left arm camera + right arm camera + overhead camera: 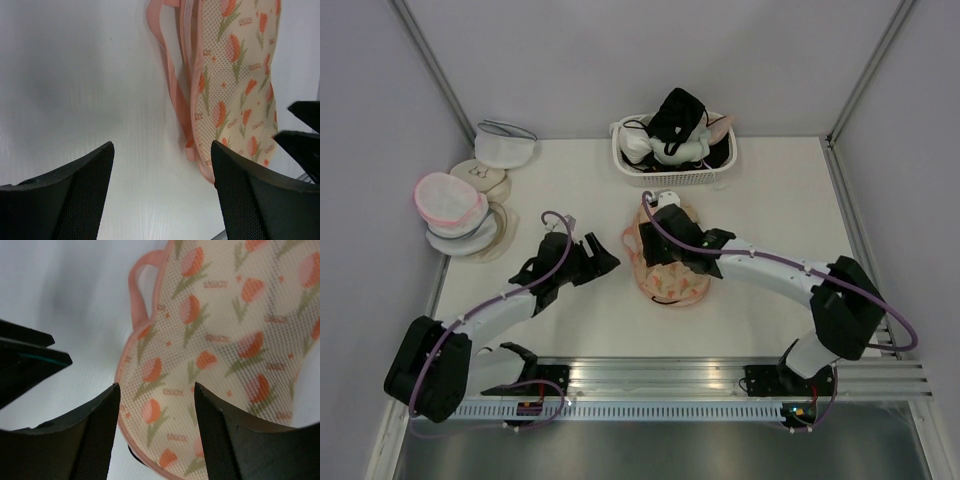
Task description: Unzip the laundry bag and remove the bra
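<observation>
**Both grippers open at the floral bag, mid-table**

The bag [666, 285] lay flat on the table [770, 200] abt centre, long axis running near-to-far, just in front of the basket [630, 172]. Print side faced up: orange-pink flowers, green leaves, peach edging. A peach strap [167, 65] trailed off its L edge onto the table. Whether the zip was open couldn't be told, nor what was inside thru the fabric.

R gripper [682, 262] hung over the bag's middle, arm reaching in from the R. In its wrist view the fingers [100, 440] stood apart w/ the bag's edge and print showing in the gap. Nothing was pinched, so it was released. Whether the tips touched the fabric couldn't be told.

L gripper [603, 255] sat just beside the bag's L edge, pointing toward it. Its fingers [85, 190] were spread wide over bare table, gripping nothing, and the bag's edging lay ahead and to the R of the gap. The 2 grippers were near each other, and each one's black tips showed in the other's wrist view.

The basket at the far side held a black bra [678, 112] on top of pale garments [645, 148]. Round mesh bags [448, 197] were stacked at far L, well apart from the bag.
</observation>
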Available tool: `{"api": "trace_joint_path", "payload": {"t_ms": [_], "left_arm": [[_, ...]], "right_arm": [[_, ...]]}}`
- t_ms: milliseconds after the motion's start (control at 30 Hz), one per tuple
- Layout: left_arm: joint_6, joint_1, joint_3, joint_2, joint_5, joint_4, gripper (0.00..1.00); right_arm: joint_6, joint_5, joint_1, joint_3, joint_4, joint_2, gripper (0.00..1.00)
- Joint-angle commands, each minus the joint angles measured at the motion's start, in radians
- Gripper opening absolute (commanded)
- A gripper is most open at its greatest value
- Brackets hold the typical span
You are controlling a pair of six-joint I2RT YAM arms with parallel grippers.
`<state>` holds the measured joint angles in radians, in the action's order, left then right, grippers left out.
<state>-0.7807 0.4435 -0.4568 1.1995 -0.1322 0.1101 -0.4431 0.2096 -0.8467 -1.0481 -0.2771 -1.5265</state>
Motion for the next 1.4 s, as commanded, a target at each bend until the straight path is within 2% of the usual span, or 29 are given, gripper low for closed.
{"api": "trace_joint_path", "payload": {"t_ms": [0,167,300,533,633,700,800,867,967,1133,1367], "left_arm": [[-0.069,-0.006,0.046,-0.089,0.039,-0.032,0.81],[-0.118,-0.006,0.105,-0.185,0.045,-0.041,0.81],[-0.135,-0.006,0.133,-0.232,0.039,-0.044,0.81],[-0.137,-0.006,0.145,-0.215,0.006,-0.024,0.81],[-0.138,-0.006,0.153,-0.215,-0.001,-0.009,0.82],[-0.138,-0.006,0.161,-0.213,-0.003,0.0,0.82],[-0.14,-0.006,0.167,-0.202,-0.007,0.013,0.82],[-0.14,-0.006,0.168,-0.196,-0.01,0.019,0.82],[-0.14,-0.005,0.168,-0.193,-0.014,0.023,0.82],[-0.138,-0.006,0.171,-0.193,-0.015,0.025,0.82],[-0.137,-0.006,0.176,-0.192,-0.017,0.026,0.82]], "right_arm": [[0.012,0.036,-0.025,-0.113,0.0,-0.119,0.63],[0.006,0.074,-0.046,-0.24,-0.03,-0.285,0.57],[-0.003,0.171,-0.074,-0.335,-0.089,-0.38,0.57],[-0.014,0.316,-0.115,-0.492,-0.206,-0.527,0.57],[-0.029,0.378,-0.126,-0.523,-0.258,-0.563,0.54],[-0.037,0.404,-0.135,-0.529,-0.284,-0.569,0.43],[-0.04,0.442,-0.144,-0.536,-0.31,-0.575,0.41],[-0.04,0.445,-0.144,-0.538,-0.321,-0.578,0.35],[-0.036,0.441,-0.144,-0.535,-0.326,-0.58,0.34],[-0.017,0.381,-0.15,-0.523,-0.297,-0.564,0.41],[-0.02,0.378,-0.157,-0.552,-0.323,-0.603,0.29]]}}
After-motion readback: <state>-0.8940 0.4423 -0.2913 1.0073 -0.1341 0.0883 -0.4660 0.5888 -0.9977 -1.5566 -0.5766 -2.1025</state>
